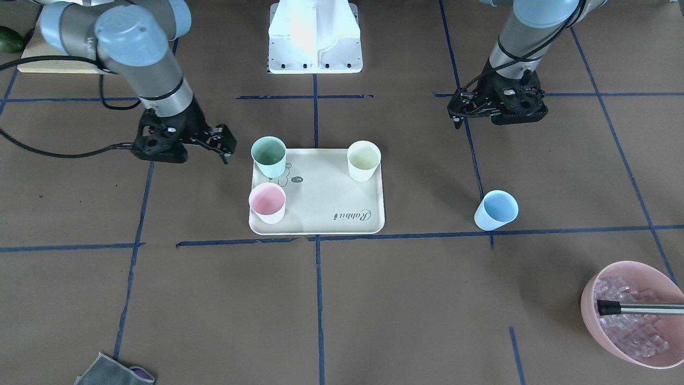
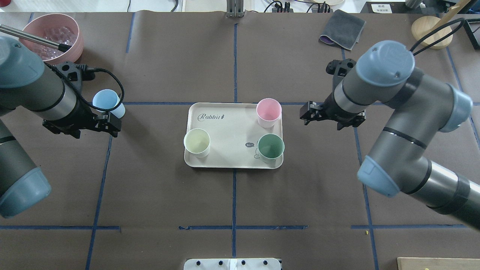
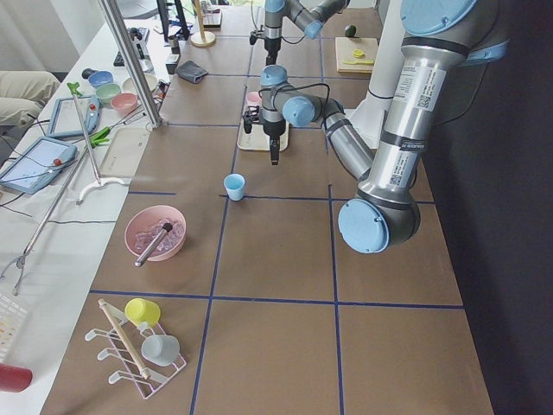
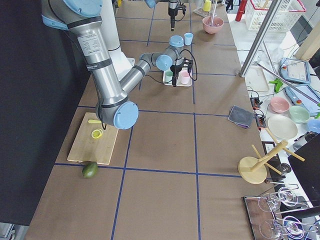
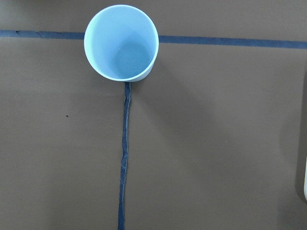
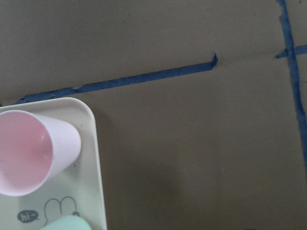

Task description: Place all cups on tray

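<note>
The cream-beige tray [image 1: 326, 211] [image 2: 228, 123] lies at the table's middle. On it stand the mint green cup [image 1: 268, 155] [image 2: 270, 147], the pink cup [image 1: 267, 202] [image 2: 268, 111] and the cream-yellow cup [image 1: 364, 159] [image 2: 197, 142]. The light blue cup [image 1: 497, 209] [image 2: 107, 102] [image 5: 121, 43] stands upright on the table, off the tray on my left side. My left gripper [image 1: 456, 115] [image 2: 114, 125] hovers near it, open and empty. My right gripper [image 1: 227, 145] [image 2: 305, 112] is open and empty beside the tray's pink-cup end [image 6: 93, 158].
A large pink bowl of ice cubes [image 1: 636, 321] [image 2: 52, 37] with a metal tool in it stands at the far left corner. A grey cloth [image 2: 343, 29] and a wooden stand [image 2: 429, 32] lie far right. A cutting board [image 1: 48, 59] and an avocado [image 1: 9, 40] are near my right side.
</note>
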Controlling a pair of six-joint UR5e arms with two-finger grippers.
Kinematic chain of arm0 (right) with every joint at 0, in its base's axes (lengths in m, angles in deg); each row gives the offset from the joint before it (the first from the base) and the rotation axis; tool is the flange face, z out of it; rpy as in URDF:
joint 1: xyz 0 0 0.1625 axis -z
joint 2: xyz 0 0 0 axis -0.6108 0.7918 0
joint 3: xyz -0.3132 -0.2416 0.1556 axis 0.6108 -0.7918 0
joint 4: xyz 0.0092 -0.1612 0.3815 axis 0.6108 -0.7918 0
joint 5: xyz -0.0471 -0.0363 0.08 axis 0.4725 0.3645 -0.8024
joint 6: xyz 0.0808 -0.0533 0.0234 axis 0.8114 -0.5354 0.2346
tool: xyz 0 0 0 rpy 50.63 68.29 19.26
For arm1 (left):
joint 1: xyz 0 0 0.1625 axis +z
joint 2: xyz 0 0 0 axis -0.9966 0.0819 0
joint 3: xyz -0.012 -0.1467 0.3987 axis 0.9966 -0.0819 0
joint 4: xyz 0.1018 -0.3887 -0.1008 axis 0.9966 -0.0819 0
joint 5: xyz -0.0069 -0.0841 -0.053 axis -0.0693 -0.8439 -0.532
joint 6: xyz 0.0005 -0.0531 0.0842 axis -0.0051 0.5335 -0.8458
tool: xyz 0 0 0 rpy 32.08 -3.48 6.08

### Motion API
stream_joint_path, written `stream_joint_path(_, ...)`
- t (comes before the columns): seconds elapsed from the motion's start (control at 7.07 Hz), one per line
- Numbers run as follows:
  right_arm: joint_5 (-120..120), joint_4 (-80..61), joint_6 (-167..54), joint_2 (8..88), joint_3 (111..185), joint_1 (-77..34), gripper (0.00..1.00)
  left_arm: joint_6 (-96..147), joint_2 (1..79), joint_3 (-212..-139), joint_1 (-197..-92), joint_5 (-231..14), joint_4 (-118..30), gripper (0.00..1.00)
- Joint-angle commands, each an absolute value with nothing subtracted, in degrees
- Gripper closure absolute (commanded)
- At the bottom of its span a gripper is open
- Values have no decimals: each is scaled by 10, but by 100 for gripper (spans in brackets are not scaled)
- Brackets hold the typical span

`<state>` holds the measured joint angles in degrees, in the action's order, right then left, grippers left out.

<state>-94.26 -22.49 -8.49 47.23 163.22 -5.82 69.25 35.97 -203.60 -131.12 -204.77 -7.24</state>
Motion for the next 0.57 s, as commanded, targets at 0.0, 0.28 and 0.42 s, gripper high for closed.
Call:
stream_joint_path(0.0, -1001, -219, -255, 549, 1638, -145, 1, 676, 359, -2011, -1371, -2051, -81, 0)
stream_joint_path(0.28, -1051, -217, -418, 629, 1644, -223, 1, 642, 358, -1979, -1388, -2051, -104, 0)
stream_joint_path(0.42, -1060, -217, -459, 645, 1644, -239, 1, 638, 351, -1944, -1389, -2052, -160, 0)
